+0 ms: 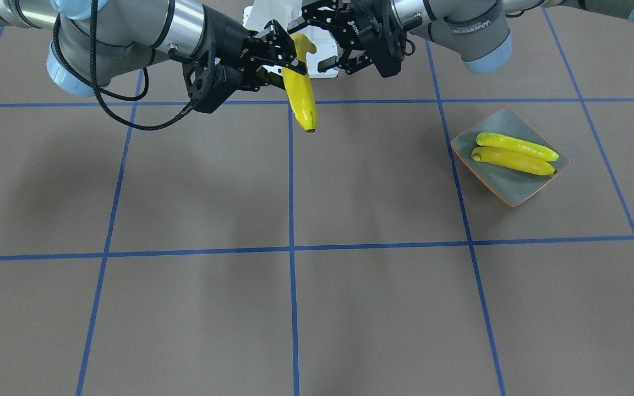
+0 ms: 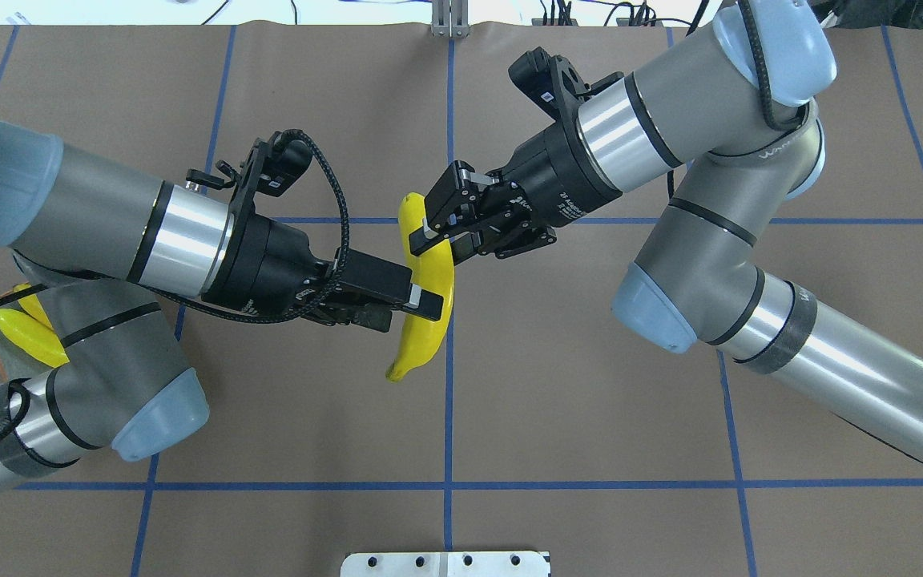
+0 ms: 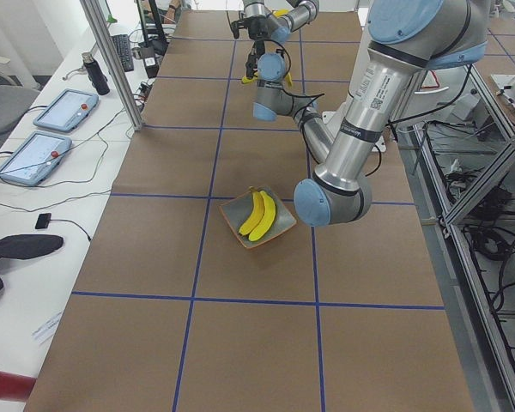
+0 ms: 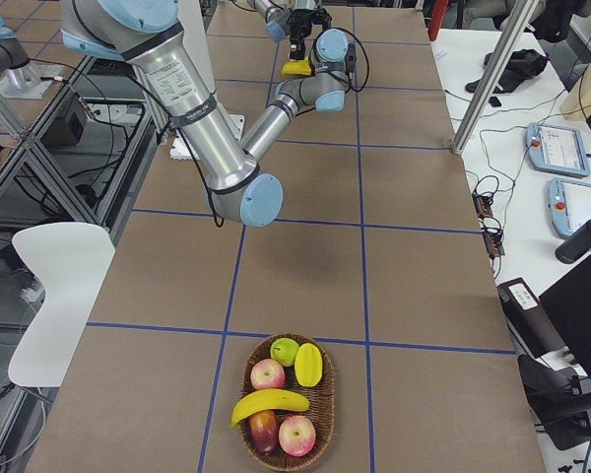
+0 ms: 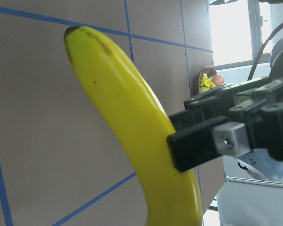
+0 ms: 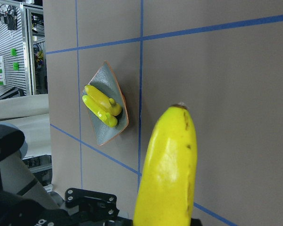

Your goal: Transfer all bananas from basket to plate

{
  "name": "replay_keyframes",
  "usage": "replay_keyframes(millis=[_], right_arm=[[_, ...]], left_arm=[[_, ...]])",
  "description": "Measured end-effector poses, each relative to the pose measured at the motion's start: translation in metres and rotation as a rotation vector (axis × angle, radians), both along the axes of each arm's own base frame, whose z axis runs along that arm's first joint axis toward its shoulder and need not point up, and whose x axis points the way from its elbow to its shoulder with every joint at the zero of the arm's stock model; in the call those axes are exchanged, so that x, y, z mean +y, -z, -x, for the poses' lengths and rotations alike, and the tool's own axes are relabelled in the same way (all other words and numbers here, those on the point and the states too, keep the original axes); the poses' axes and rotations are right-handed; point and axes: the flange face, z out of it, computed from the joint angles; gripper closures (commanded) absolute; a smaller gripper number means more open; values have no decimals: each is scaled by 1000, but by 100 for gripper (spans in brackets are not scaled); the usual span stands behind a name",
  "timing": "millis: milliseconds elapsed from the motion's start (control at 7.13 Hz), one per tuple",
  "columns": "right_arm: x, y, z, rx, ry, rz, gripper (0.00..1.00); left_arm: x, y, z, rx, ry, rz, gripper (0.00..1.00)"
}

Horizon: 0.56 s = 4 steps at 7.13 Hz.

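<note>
Held banana (image 5: pixel 127 122) fills both wrist cams, up in the air over the table (image 1: pixel 350 308) by the robot's base, on the centre tape line. Right gripper (image 1: pixel 292 55) is pinching it mid-length, pads tight on the peel. Left gripper (image 1: pixel 311 45) is spread wide w/ the banana's upper end between its fingers, can't tell if touching. Plate (image 1: pixel 509 187) sits well apart on the robot's left, 2 bananas (image 1: pixel 515 155) touching side by side in it, rest of it bare. Basket (image 4: pixel 327 394) at the table's right end has 1 more banana (image 4: pixel 271 402) lying among apples (image 4: pixel 297 436) & other fruit
</note>
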Motion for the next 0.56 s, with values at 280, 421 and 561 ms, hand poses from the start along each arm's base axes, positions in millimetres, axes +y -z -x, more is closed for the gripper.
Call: replay_keyframes(millis=[280, 421, 561], right_arm=[[1, 2, -1, -9, -4, -7, 100], [1, 2, -2, -15, -6, -13, 100], [2, 2, -2, -19, -7, -16, 100]], left_arm=[[1, 4, -3, 5, -4, -3, 8], [3, 4, -4, 6, -7, -4, 12], [3, 5, -4, 6, -9, -4, 19]])
